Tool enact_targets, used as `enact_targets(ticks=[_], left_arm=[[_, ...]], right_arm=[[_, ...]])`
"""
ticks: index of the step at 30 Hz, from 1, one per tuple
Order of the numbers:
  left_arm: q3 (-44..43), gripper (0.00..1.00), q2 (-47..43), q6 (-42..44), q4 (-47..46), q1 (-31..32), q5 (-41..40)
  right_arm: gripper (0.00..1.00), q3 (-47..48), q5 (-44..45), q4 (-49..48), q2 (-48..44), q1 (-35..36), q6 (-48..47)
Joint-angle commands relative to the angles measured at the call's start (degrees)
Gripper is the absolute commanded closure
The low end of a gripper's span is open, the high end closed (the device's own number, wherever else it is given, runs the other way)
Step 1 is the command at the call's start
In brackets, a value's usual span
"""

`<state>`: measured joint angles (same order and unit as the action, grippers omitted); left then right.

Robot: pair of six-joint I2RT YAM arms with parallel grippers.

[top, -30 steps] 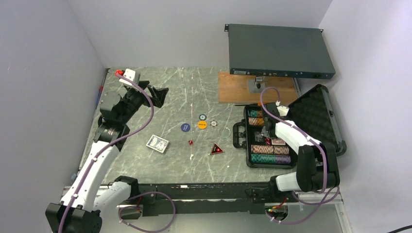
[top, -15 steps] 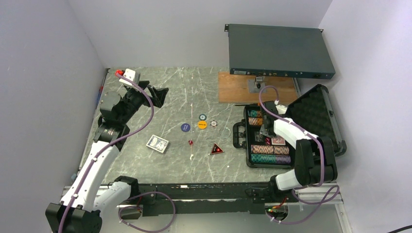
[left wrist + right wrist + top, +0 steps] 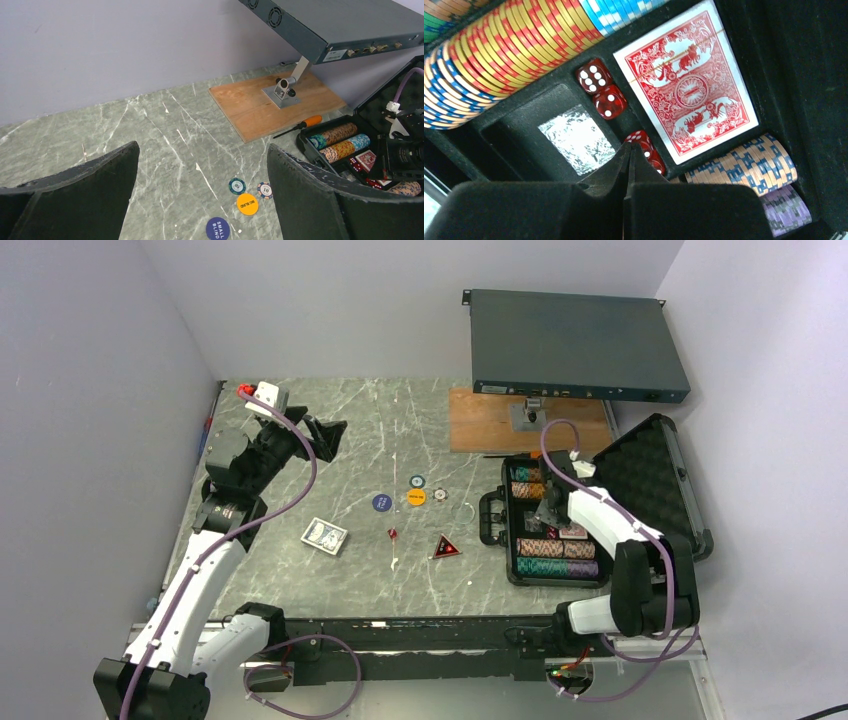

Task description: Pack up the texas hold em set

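The black foam-lined case (image 3: 650, 475) lies open at the right, holding rows of striped chips (image 3: 548, 566). My right gripper (image 3: 548, 510) is down inside it, shut with nothing between its fingers. In the right wrist view its tips (image 3: 628, 146) sit beside a red die (image 3: 646, 145), next to three more dice (image 3: 601, 87) and a red card deck (image 3: 686, 82). On the table lie a blue deck (image 3: 324, 535), blue button (image 3: 381, 502), yellow button (image 3: 417, 497), two loose chips (image 3: 417, 481), a red die (image 3: 393, 533) and a red triangle (image 3: 446, 547). My left gripper (image 3: 325, 435) hangs open above the far left.
A dark rack-mount box (image 3: 575, 345) stands on a bracket over a wooden board (image 3: 490, 425) at the back right. An orange-handled screwdriver (image 3: 300, 125) lies between the board and the case. Walls close in on the left, back and right.
The right arm has shifted slightly over the case, its gripper still shut. The left arm and the loose pieces on the table have not moved.
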<state>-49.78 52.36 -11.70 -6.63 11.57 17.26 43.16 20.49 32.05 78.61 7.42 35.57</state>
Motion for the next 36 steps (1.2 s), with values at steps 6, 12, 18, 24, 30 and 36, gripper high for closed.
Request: enact_targets(ticks=[6,12,18,24,30,36], left_arm=[[-1.9,0.01,-0.5,0.1,-2.4,0.2,0.4],[-2.1,0.01,-0.3,0.2,-2.3,0.2,0.3],[-2.0,0.01,-0.3,0.3,-2.2,0.2,-0.2],[-1.5,0.01,-1.7,1.1,-1.9,0.2,-2.7],[-1.6,0.01,-1.9,1.8,-1.5,0.1,-3.6],[-1.6,0.01,-1.9,1.4,-1.6,-0.4,-3.4]], right_arm=[[0.83,3.7,-0.9,1.9,-6.3,1.4,-7.3],[0.45,4.1,-4.3,-2.9,-15.2,13.9,-12.3],[0.23,3.6,-9.2,-15.8,-10.8,32.7,-11.7],[0.20,10.7,-14.2,-25.4,5.5,43.3,-12.4],[0.24,20.9,-14.4,-23.4,18.0,48.6,-16.0],[0.39,27.8,-12.9,-19.6,25.4,50.6,-17.1]])
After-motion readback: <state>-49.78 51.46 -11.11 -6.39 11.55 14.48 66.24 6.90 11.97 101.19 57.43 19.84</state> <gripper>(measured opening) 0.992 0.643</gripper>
